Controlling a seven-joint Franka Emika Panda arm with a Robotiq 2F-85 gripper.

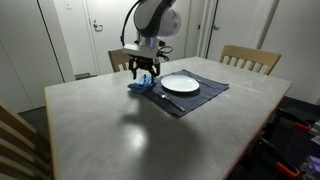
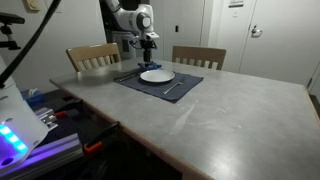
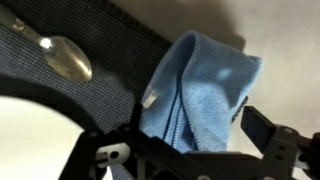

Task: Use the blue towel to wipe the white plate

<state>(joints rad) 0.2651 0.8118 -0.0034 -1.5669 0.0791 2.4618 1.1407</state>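
The blue towel [image 1: 138, 86] lies bunched at the far-left corner of the dark placemat [image 1: 200, 98], beside the white plate [image 1: 181, 84]. My gripper [image 1: 146, 70] is right above the towel, fingers down around it. In the wrist view the towel [image 3: 205, 85] fills the space between my fingers [image 3: 185, 135]. A strip of bare table shows between the cloth and the right finger, so the jaws look open. The plate's rim [image 3: 30, 125] shows at the lower left. In the exterior view from across the table the gripper [image 2: 149, 47] hangs just behind the plate [image 2: 157, 75].
A metal spoon [image 3: 65, 58] lies on the placemat by the plate, and cutlery [image 2: 172, 90] lies on the mat [image 2: 185, 84]. Wooden chairs [image 1: 250, 58] [image 2: 92, 55] stand at the table's far side. The grey tabletop [image 1: 130, 135] stretches out in front.
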